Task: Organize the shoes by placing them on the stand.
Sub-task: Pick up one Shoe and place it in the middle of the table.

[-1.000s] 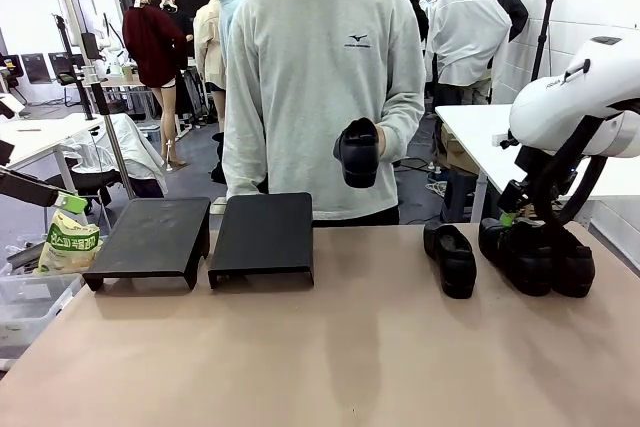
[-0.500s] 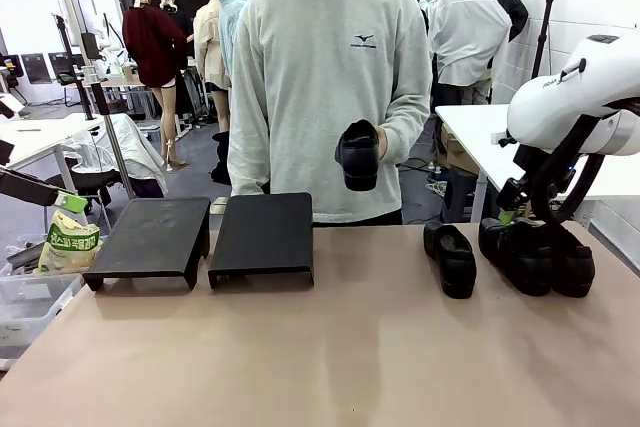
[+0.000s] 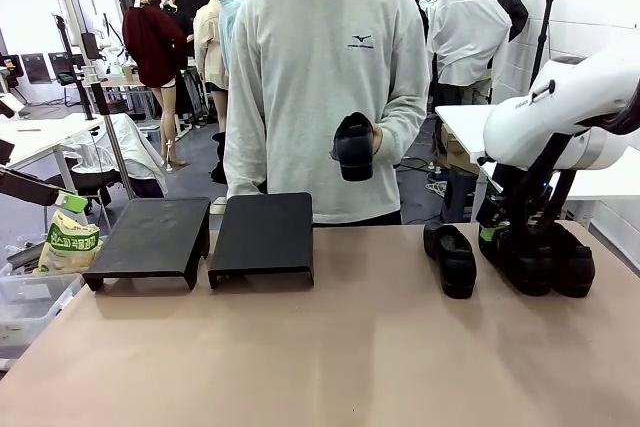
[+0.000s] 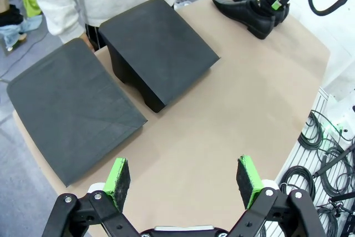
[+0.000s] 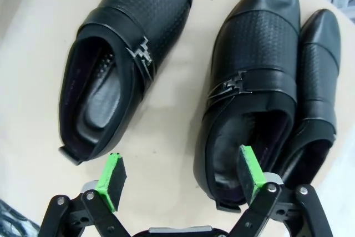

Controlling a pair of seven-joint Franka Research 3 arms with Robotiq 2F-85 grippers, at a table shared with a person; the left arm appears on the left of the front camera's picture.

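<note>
Front level, wrists downward; shoes shared.

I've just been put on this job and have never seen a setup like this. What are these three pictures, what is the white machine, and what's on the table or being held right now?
The white machine is the robot's right arm; there is a left one too. Each ends in a two-finger tool with green pads. The wide picture looks across the table at a person whose hand holds one black shoe. The other two pictures come from cameras on the arms' wrists. The left tool is open above bare table, near two black stands. The right tool is open, low over three more shoes lying on the table, and it holds nothing. No shoe sits on a stand yet.
</note>
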